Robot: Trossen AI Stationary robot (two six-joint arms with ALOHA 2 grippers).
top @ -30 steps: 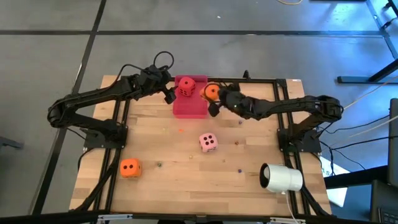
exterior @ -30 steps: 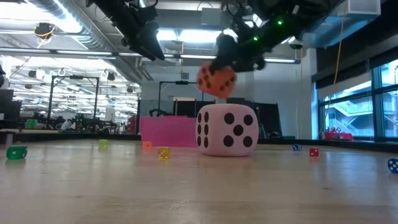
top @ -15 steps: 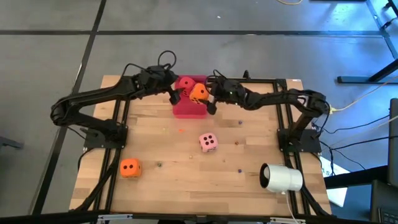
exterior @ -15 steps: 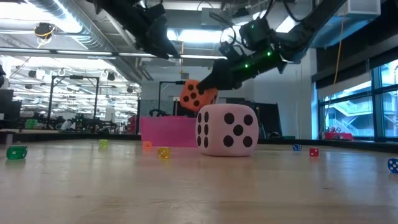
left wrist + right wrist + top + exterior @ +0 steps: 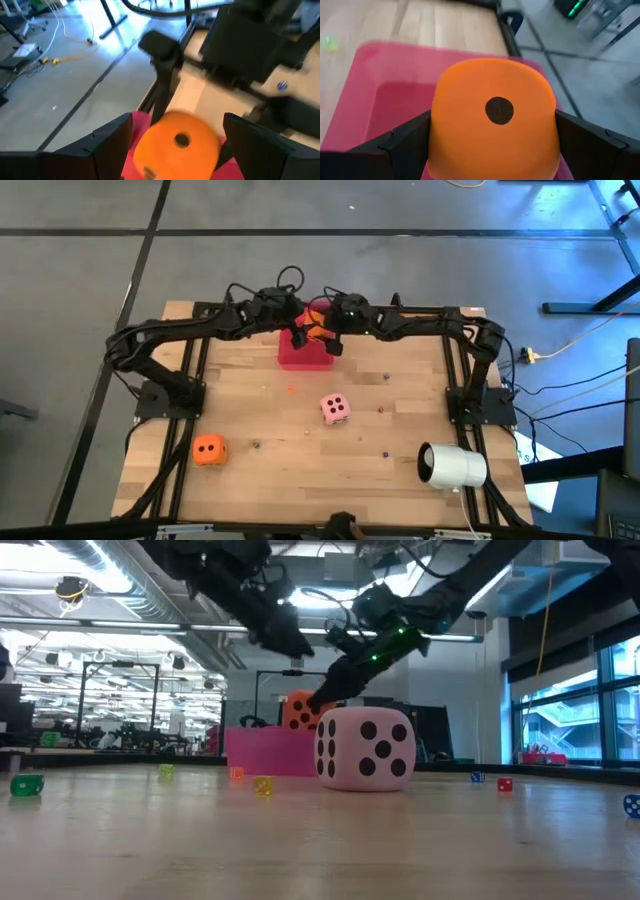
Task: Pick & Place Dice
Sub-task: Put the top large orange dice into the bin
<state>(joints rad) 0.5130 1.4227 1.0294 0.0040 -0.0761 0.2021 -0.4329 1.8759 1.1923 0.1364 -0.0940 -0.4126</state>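
Observation:
An orange die [image 5: 318, 330] [image 5: 492, 115] hangs over the flat pink tray [image 5: 305, 358] at the table's far edge, with my right gripper [image 5: 330, 335] shut on it. My left gripper [image 5: 298, 336] stands open just left of that die, and its fingers frame it in the left wrist view [image 5: 177, 142]. I cannot tell whether they touch it. The red die is hidden under the arms. A pale pink die [image 5: 335, 409] rests on the table's middle. A second orange die [image 5: 209, 449] rests near the left front. My right gripper pinches the orange die by two opposite sides [image 5: 439, 125] between its two fingers [image 5: 405, 145]. It comes from the table's right, slanting down. The die sits low over the tray, one-pip face toward the wrist; in the low view the tray's wall [image 5: 265, 748] hides its underside.
A white cylinder [image 5: 452, 466] lies on its side at the right front. Tiny coloured dice are scattered on the boards, such as a green one [image 5: 27, 784] and a yellow one [image 5: 263, 785]. Bare wood lies between the tray and the front edge.
My right gripper has carried the orange die from beside the tray's right edge leftward over the tray and down, rolling its wrist on the way. My left gripper has moved rightward and down from the tray's left side until it stands next to the die.

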